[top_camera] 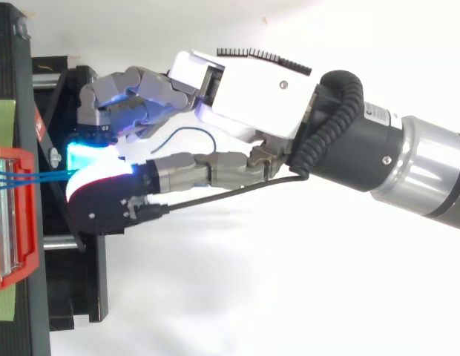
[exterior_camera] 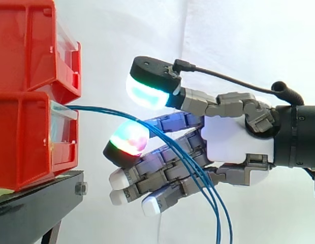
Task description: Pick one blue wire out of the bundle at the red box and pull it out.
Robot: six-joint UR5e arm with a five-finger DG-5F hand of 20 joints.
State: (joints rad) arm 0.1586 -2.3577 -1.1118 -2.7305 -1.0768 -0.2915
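Several thin blue wires leave the clear front of the lower red box, arc to the right and hang down past the hand's palm. My hand reaches in from the right, just short of the box. Its thumb pad glows cyan above the wires, and a fingertip glowing red and green sits right under them. A gap remains between the two, so the wires run through it unpinched. The other fingers are half curled lower down. From above, the wires run from the box to the hand.
A second red box is stacked on the lower one, and both rest on a black stand. A white curtain hangs behind. The wires' loose ends drop out of view below the hand.
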